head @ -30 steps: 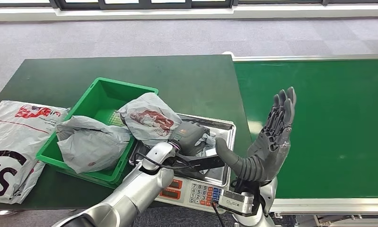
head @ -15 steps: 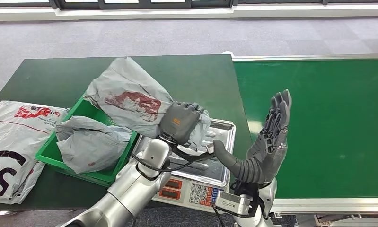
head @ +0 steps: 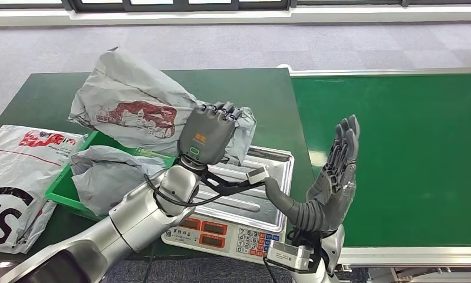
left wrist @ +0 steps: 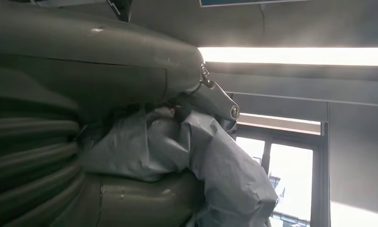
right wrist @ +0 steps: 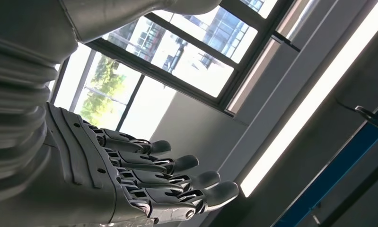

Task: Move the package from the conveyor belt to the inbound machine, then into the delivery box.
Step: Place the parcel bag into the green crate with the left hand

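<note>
One end of the grey package (head: 132, 112) is all the left hand (head: 206, 137) is gripping, fingers bunched tight into the plastic, so the bag is hanging in the air over the far edge of the green delivery box (head: 65, 191) and beside the scale tray (head: 262, 197), and I reckon the slick film could be slipping out, or the loose end could be catching the box rim or the bag already lying in it. Its long axis is running roughly across the counter (head: 244, 100), floppy free end pointing left and a bit away from the robot, gripped end toward the scale. Meanwhile the right hand (head: 333, 177) is standing upright with fingers spread apart, holding nothing, near the conveyor belt (head: 409, 147)
</note>
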### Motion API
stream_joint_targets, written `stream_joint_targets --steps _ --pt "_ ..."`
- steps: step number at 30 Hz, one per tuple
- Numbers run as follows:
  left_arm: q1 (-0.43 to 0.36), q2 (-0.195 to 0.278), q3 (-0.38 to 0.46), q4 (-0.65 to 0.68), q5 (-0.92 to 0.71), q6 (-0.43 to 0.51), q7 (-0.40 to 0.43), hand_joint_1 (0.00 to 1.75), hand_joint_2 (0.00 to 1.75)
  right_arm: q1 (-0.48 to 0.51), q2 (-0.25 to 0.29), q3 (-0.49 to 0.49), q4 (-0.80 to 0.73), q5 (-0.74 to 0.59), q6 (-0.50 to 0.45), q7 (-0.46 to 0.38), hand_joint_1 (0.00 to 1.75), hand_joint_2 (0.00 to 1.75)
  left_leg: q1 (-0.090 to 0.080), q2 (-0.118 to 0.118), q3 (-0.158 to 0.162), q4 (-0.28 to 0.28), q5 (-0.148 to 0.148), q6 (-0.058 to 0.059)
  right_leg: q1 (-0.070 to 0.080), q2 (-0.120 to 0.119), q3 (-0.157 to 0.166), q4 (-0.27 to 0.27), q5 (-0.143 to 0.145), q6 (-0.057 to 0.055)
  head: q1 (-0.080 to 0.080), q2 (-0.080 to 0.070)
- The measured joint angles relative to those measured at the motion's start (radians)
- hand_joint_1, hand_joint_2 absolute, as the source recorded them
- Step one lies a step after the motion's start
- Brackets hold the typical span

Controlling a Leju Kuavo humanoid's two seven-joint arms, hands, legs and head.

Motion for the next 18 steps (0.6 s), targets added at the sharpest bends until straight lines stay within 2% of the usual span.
stream_joint_targets --steps 4,7,10,13,18 --pt "-0.002 0.009 -0.004 0.001 0.0 -0.012 -0.01 1.75 1.75 0.0 0.0 0.0 0.0 0.0 0.0 0.008 0.0 1.75 0.0 0.0 0.0 0.0 0.0 0.0 0.0 0.0 0.0 0.0 0.0 0.0 0.0 0.0" --pt "-0.004 0.01 0.008 0.03 0.0 -0.028 -0.054 1.75 1.75 -0.003 -0.003 0.006 0.0 0.0 0.0 0.018 0.0 1.75 0.0 0.0 0.0 0.0 0.0 0.0 0.0 0.0 0.0 0.0 0.0 0.0 0.0 0.0" --pt "-0.004 0.002 0.052 0.12 0.0 -0.008 -0.111 1.75 1.75 -0.012 -0.007 0.019 0.0 -0.006 0.0 0.027 0.0 1.75 0.0 0.001 0.0 0.0 0.0 0.0 0.0 0.0 0.0 0.0 0.0 0.0 0.0 0.0" --pt "-0.005 -0.007 0.094 0.2 0.0 0.008 -0.135 1.75 1.75 -0.019 -0.01 0.027 0.0 -0.009 0.0 0.029 0.0 1.75 0.0 0.001 0.0 0.0 0.001 -0.001 0.0 0.0 0.0 0.0 0.001 -0.001 0.0 0.0" --pt "-0.014 -0.036 0.193 0.358 0.0 -0.026 -0.198 1.75 1.75 -0.038 -0.014 0.037 0.001 -0.014 0.0 0.035 0.0 1.75 0.0 0.001 0.0 0.0 0.001 -0.001 0.0 0.001 0.0 0.0 0.001 -0.001 0.0 0.0"
